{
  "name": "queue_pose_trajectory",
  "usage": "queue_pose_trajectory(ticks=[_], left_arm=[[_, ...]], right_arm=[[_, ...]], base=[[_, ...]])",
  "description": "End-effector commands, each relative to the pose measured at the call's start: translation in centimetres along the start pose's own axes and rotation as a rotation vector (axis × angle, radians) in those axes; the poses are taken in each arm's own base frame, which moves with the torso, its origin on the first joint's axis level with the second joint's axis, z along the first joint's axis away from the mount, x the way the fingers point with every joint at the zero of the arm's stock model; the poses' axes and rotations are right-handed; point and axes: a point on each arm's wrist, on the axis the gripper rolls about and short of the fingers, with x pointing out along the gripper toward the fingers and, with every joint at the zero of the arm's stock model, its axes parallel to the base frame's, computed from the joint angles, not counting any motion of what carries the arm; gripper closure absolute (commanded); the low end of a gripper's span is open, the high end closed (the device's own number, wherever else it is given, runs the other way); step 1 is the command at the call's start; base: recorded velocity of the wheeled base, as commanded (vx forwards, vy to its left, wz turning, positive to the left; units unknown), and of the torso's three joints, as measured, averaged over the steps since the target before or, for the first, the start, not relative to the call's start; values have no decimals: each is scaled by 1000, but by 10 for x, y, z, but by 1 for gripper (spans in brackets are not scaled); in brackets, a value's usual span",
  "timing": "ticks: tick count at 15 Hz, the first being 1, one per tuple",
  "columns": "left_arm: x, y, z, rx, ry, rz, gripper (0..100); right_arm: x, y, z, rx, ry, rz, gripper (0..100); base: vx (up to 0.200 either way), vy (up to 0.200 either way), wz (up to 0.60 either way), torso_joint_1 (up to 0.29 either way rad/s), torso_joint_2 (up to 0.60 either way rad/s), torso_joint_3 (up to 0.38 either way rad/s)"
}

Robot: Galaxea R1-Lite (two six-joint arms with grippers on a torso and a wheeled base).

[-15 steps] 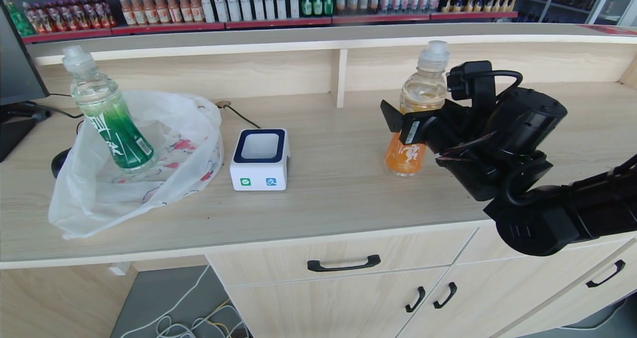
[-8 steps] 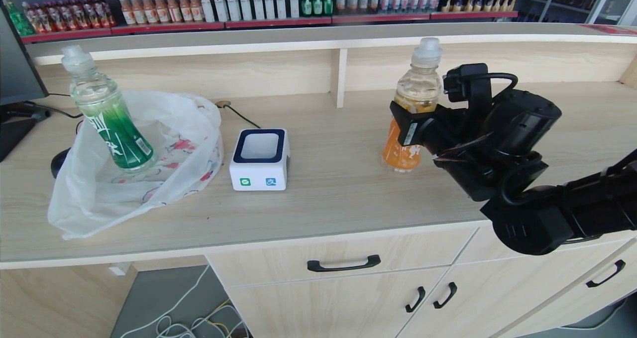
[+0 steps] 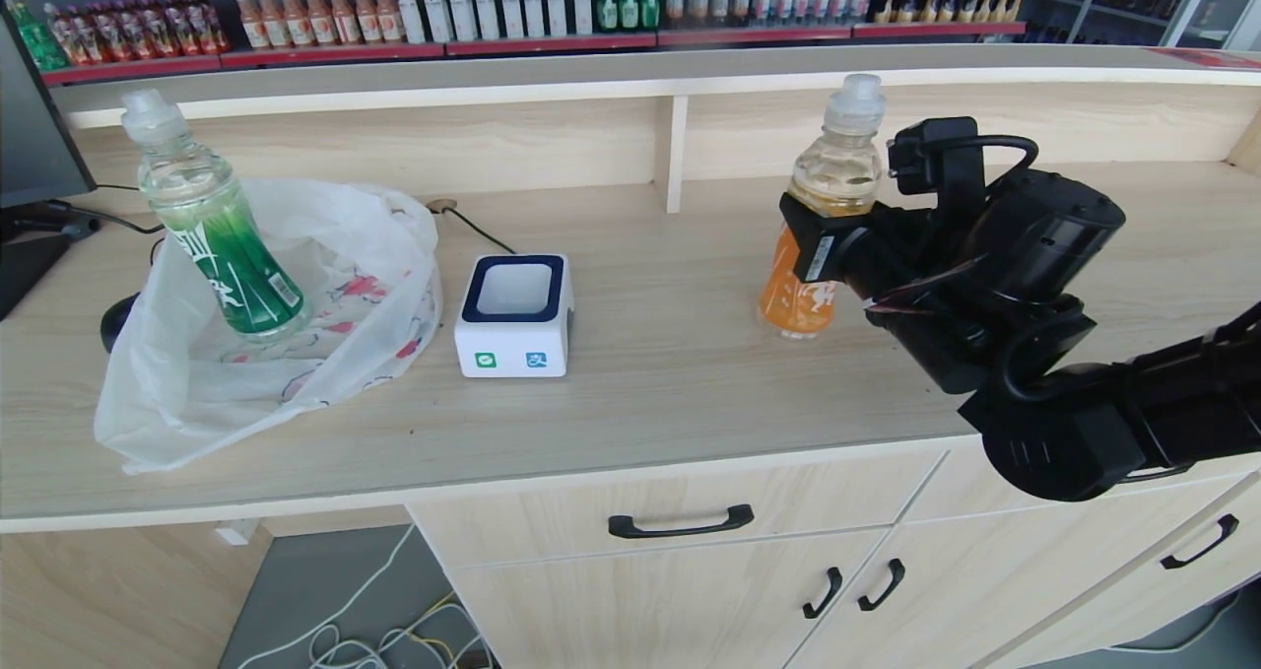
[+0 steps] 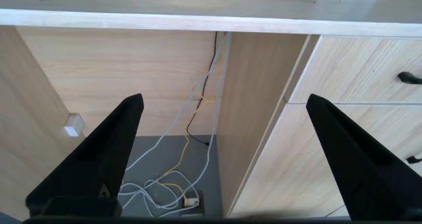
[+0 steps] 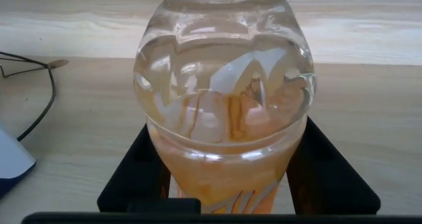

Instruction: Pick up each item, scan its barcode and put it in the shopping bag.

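Note:
An orange drink bottle (image 3: 826, 218) with a clear cap stands at the right of the wooden counter (image 3: 670, 373). My right gripper (image 3: 829, 243) is shut on its middle, one finger on each side. In the right wrist view the orange bottle (image 5: 224, 128) sits between the black fingers (image 5: 128, 181). I cannot tell whether its base touches the counter. A green-labelled bottle (image 3: 219, 240) leans inside the white shopping bag (image 3: 296, 364) at the left. The white barcode scanner (image 3: 514, 316) sits between bag and orange bottle. My left gripper (image 4: 224, 165) hangs open below the counter edge, holding nothing.
A raised back ledge with a vertical divider (image 3: 674, 152) runs behind the counter. A monitor (image 3: 34, 127) and a cable (image 3: 473, 226) are at the far left. Drawers with black handles (image 3: 680, 524) are under the counter. Loose cables (image 4: 191, 178) lie on the floor.
My right gripper was open around the orange bottle and has shut on it. The bottle barely moved. The bag, green bottle and scanner stayed put.

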Motion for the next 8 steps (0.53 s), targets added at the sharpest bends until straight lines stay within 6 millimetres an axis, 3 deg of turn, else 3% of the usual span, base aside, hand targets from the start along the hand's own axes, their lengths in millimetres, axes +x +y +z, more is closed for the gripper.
queue_pose_trajectory(ticks=[1,8], left_arm=[[0,0,0,0,0,0,0],[0,0,0,0,0,0,0]], right_arm=[[-3,-1,11,5,-25,-2,100],[-16,-1,45,25,-104,6,100]], base=[[0,0,0,0,0,0],[0,0,0,0,0,0]])
